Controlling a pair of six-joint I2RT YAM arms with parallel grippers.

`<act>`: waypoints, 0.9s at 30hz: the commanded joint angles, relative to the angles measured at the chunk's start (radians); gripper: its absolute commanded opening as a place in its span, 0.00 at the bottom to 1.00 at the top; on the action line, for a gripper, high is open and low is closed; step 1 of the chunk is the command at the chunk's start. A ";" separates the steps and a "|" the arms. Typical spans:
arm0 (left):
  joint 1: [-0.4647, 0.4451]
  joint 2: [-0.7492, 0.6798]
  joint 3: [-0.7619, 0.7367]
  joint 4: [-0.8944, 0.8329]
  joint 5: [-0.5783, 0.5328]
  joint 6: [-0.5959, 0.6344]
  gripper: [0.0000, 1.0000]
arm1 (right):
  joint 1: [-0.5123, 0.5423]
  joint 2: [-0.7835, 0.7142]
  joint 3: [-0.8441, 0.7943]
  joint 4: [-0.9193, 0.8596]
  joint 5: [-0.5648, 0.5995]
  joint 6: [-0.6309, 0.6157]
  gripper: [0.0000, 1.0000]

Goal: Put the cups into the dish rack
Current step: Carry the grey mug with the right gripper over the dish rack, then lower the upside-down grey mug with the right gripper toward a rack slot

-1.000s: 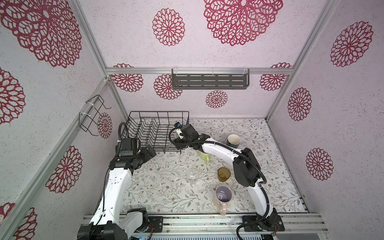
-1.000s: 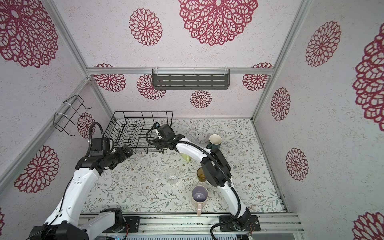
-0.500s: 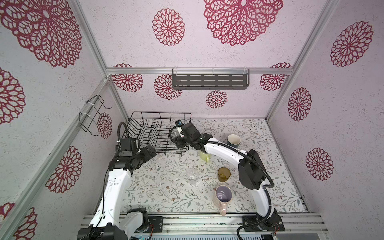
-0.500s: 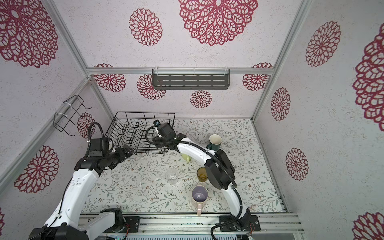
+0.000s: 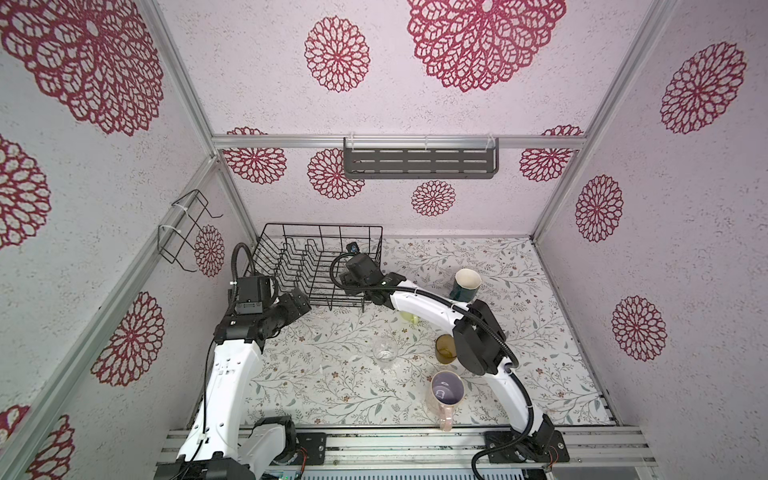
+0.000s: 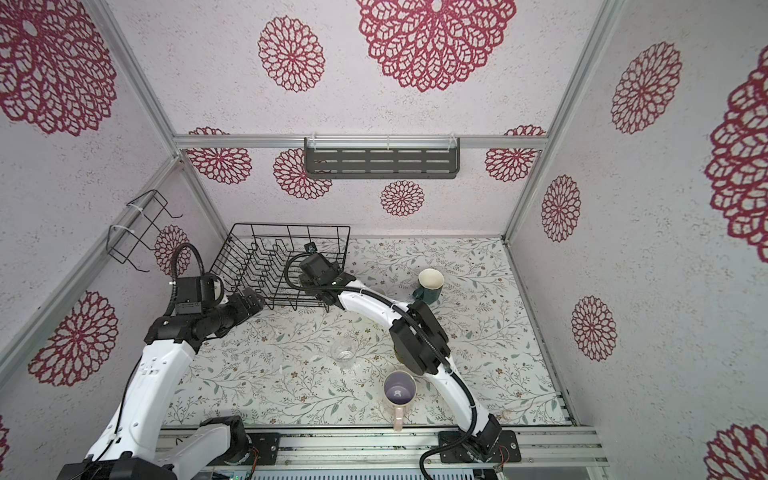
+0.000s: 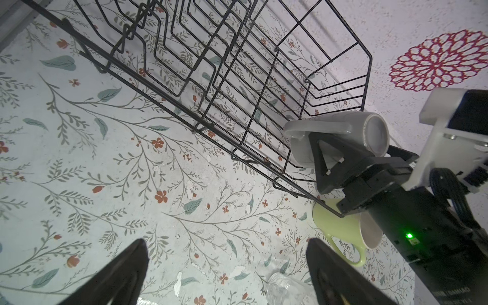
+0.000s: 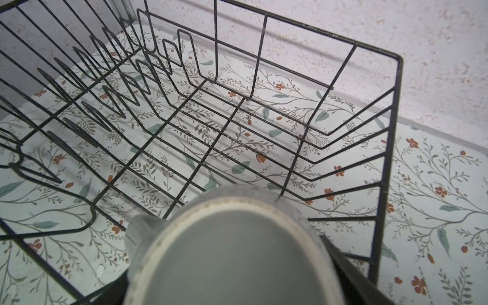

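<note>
Grey ceramic mug [image 7: 330, 137] | base-up at a corner of the black wire dish rack [image 7: 237, 79] | my right pincer [image 7: 343, 150] clamps its sides, jaws wide | my left pincer [image 7: 227, 261] spread wide, empty, beside the rack

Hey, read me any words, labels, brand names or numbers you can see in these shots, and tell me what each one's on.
Small pale print on the right arm's black housing, left wrist view: upside down, too blurred to read.
No lettering visible on the grey mug, dish rack or pink mug.
</note>
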 commanded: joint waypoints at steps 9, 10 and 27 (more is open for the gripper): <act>0.011 0.003 0.012 0.005 -0.004 0.011 0.97 | 0.011 0.068 0.186 -0.104 0.091 0.172 0.34; 0.011 0.004 0.011 0.005 -0.004 0.010 0.97 | 0.015 0.072 0.186 -0.108 0.100 0.168 0.35; 0.011 0.016 -0.003 0.017 0.002 0.003 0.97 | 0.013 0.083 0.186 -0.136 0.098 0.160 0.53</act>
